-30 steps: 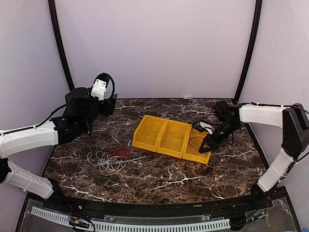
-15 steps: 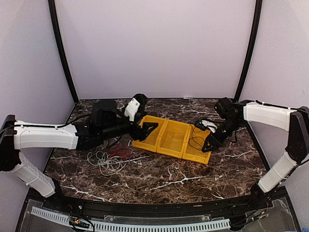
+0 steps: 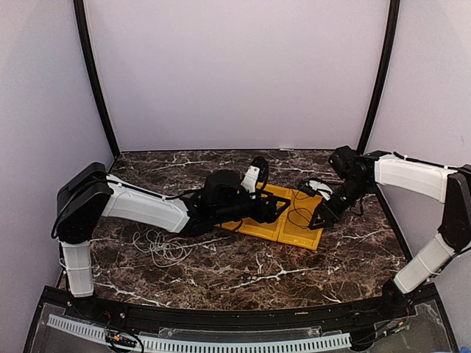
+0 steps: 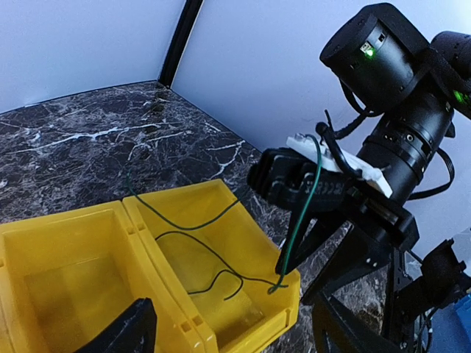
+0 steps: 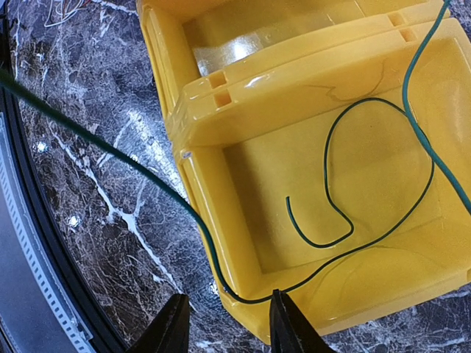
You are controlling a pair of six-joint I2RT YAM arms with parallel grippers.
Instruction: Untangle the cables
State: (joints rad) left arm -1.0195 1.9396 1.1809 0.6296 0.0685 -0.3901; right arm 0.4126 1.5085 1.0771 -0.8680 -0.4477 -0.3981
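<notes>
White cable lies loose near the left edge of the tabletop. Left pincer, spread wide and empty, hovers over the yellow bins. Dark cable coils in the right compartment, trailing over its rim between the parted right pincer.

**Three views, one bin in common**

Top external: high behind the arm bases, facing 12 o'clock and tilted down. It stands far off and takes in the whole table.

Left wrist: low and close over the yellow bins, facing 3 o'clock at the right arm. The left gripper tips sit at the bottom edge.

Right wrist: close, looking almost straight down, with the right gripper tips at the bottom edge.

All three views share the end bin and the dark cable.
</notes>
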